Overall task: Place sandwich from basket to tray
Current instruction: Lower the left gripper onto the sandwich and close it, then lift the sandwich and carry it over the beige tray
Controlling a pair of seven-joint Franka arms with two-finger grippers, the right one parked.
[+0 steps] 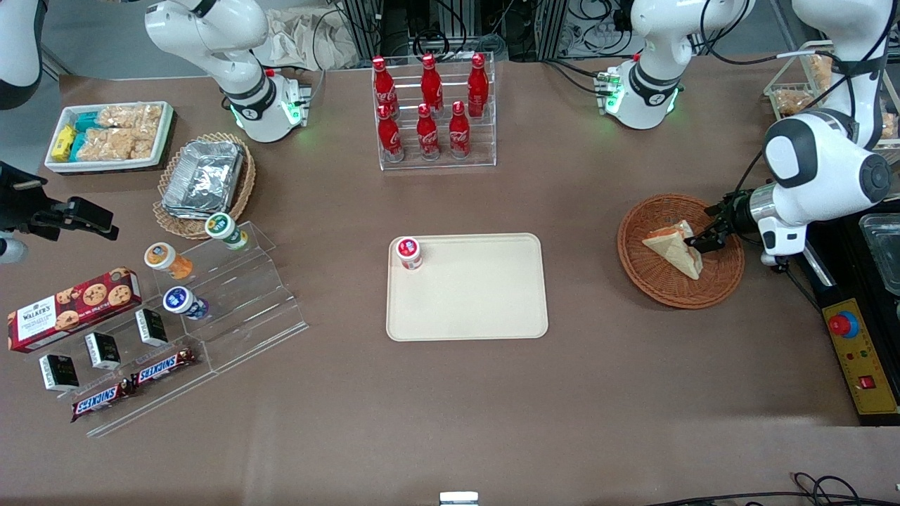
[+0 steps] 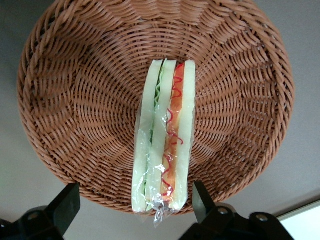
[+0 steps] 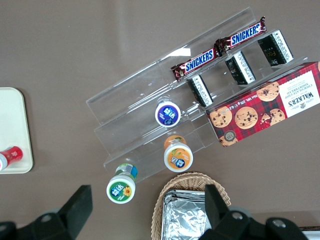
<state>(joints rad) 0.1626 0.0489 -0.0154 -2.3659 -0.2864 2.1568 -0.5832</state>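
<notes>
The sandwich (image 1: 671,247), a plastic-wrapped wedge of white bread, lies in the reddish-brown wicker basket (image 1: 636,267) toward the working arm's end of the table. The left wrist view shows the sandwich (image 2: 165,145) cut edge up, with green and red-orange filling stripes, on the basket (image 2: 75,100) floor. My gripper (image 1: 702,242) hovers well above the basket at the sandwich's end nearest the arm. It is open (image 2: 134,194), one black finger on each side of the sandwich's wrapped tip, with a gap on both sides. The cream tray (image 1: 478,309) lies at the table's middle.
A small red-capped jar (image 1: 408,252) stands on the tray's corner. A clear rack of red bottles (image 1: 430,112) is farther from the camera than the tray. A yellow control box (image 1: 861,351) lies at the table edge near the basket. Snack displays (image 1: 169,309) fill the parked arm's end.
</notes>
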